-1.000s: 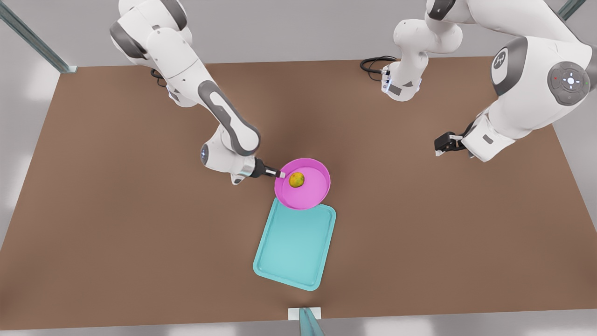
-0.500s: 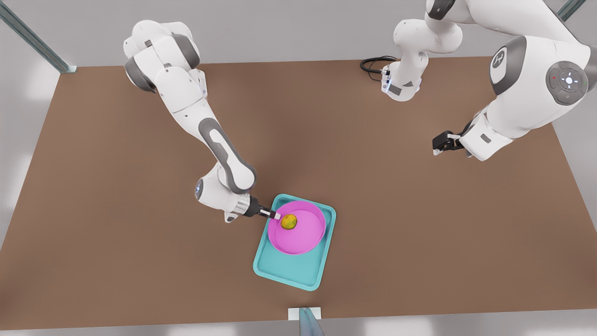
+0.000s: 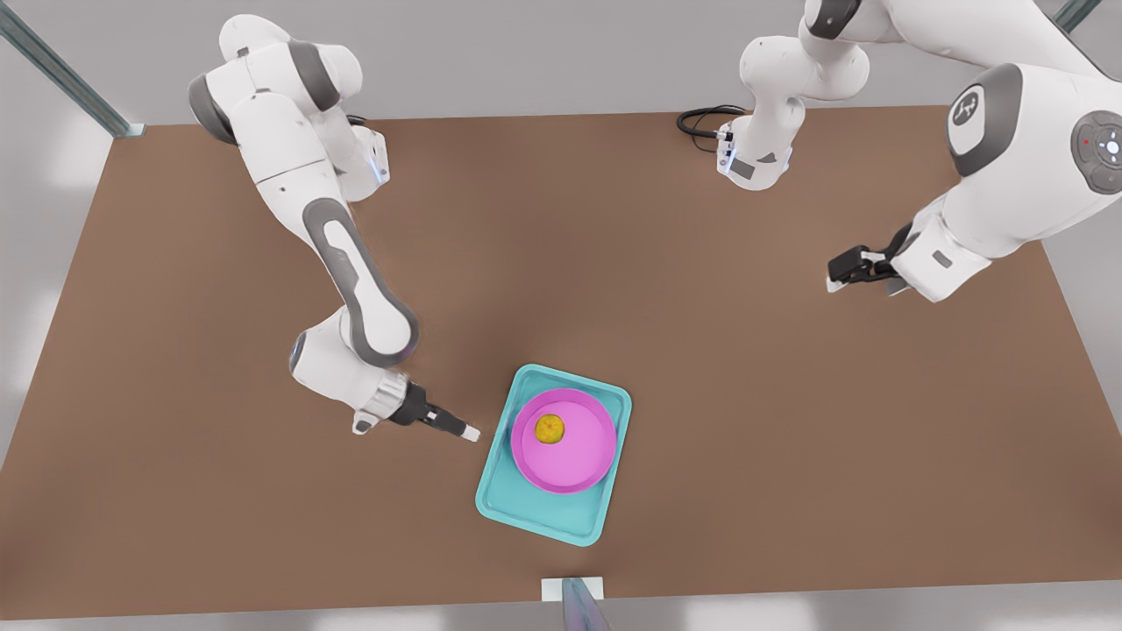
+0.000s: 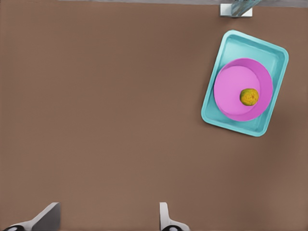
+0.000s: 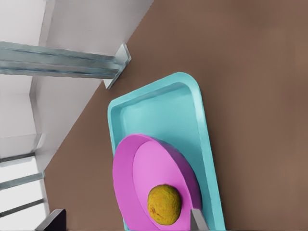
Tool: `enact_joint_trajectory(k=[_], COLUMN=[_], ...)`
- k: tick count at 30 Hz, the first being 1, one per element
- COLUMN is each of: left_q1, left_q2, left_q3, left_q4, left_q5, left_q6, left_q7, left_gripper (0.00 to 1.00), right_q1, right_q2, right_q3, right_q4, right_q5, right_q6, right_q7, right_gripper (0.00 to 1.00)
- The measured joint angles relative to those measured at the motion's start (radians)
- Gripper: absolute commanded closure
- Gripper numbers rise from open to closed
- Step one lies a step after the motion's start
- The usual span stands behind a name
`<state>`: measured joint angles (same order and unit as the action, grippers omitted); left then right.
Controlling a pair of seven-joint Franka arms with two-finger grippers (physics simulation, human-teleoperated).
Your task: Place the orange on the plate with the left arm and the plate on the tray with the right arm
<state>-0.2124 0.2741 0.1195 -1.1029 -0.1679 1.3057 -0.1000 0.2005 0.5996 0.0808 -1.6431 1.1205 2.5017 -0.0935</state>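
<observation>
The pink plate (image 3: 578,456) lies flat inside the turquoise tray (image 3: 535,508), toward the tray's far end. The orange (image 3: 550,428) rests on the plate, off-centre toward the front view's left. My right gripper (image 3: 469,433) hovers just off the tray's left rim, open and holding nothing. Its wrist view looks at the orange (image 5: 164,204), plate (image 5: 139,183) and tray (image 5: 163,115) from close by. My left gripper (image 3: 837,279) waits far off at the front view's right, open and empty. From there its wrist view takes in the tray (image 4: 240,126), plate (image 4: 231,91) and orange (image 4: 249,96).
Bare brown table (image 3: 219,508) surrounds the tray on all sides. A black cable (image 3: 701,118) loops at the back near the left arm's base. A small white bracket (image 3: 574,589) sits at the table's near edge, just below the tray.
The right gripper carried the plate with the orange over the tray, set it down, let go and drew back toward the front view's left. The left arm shifted slightly.
</observation>
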Motion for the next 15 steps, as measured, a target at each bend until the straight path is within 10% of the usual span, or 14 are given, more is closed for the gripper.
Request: enact_joint_trajectory(k=[6,15], left_q1=[-0.001,-0.003], left_q2=[-0.003,0.0], left_q3=[0.003,0.002], left_q4=[0.0,-0.003], left_q5=[-0.002,0.029], left_q6=[-0.022,-0.08], left_q7=[-0.002,-0.003], left_gripper=[0.0,0.0], right_q1=[-0.253,-0.252], right_q2=[-0.295,-0.563], right_q3=[-0.125,-0.131], right_q4=[0.175,0.18], right_q5=[-0.892,-1.217], right_q6=[-0.595,-0.989], right_q7=[0.004,0.006], right_gripper=[0.0,0.0])
